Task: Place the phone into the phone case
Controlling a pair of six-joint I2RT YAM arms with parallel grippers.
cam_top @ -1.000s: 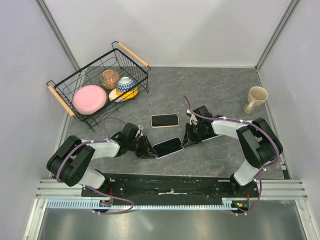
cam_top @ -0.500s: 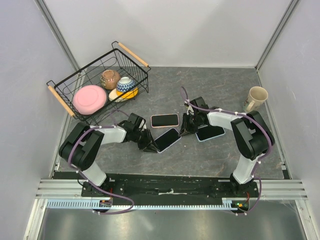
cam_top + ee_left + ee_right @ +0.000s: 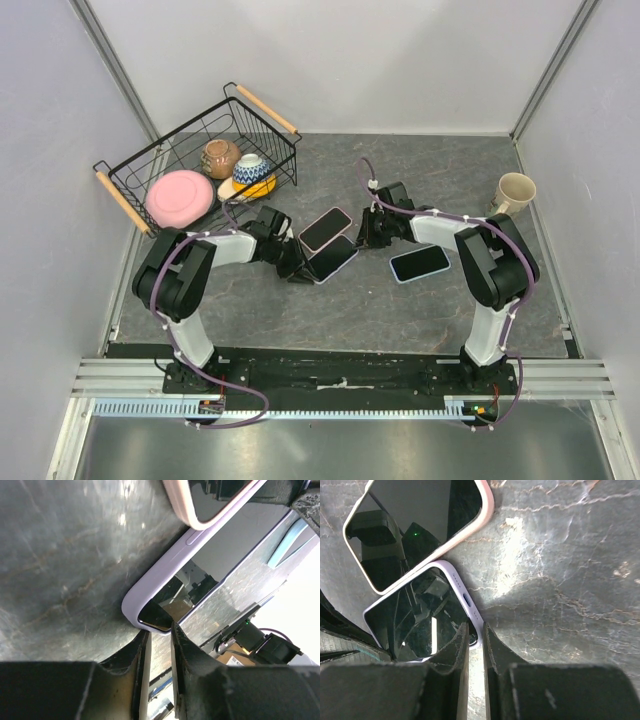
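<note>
A phone with a black screen sits in a lavender case [image 3: 334, 258] mid-table, tilted. It also shows in the left wrist view [image 3: 200, 570] and the right wrist view [image 3: 415, 620]. My left gripper [image 3: 300, 268] is shut on its near-left corner [image 3: 159, 630]. My right gripper [image 3: 366, 240] is shut on the case rim at the opposite corner [image 3: 476, 630]. A pink-cased phone [image 3: 325, 228] lies touching the lavender one on its far side, and shows at both wrists: left [image 3: 220, 500] and right [image 3: 415, 525].
A pale-blue-cased phone [image 3: 420, 263] lies flat to the right of my right gripper. A wire basket [image 3: 125, 195] with a pink plate and bowls stands at the back left. A cream mug [image 3: 511, 197] stands at the far right.
My left gripper has moved the lavender-cased phone away from me, up against the pink phone, which has turned. My right gripper has moved away from me with the lavender case.
</note>
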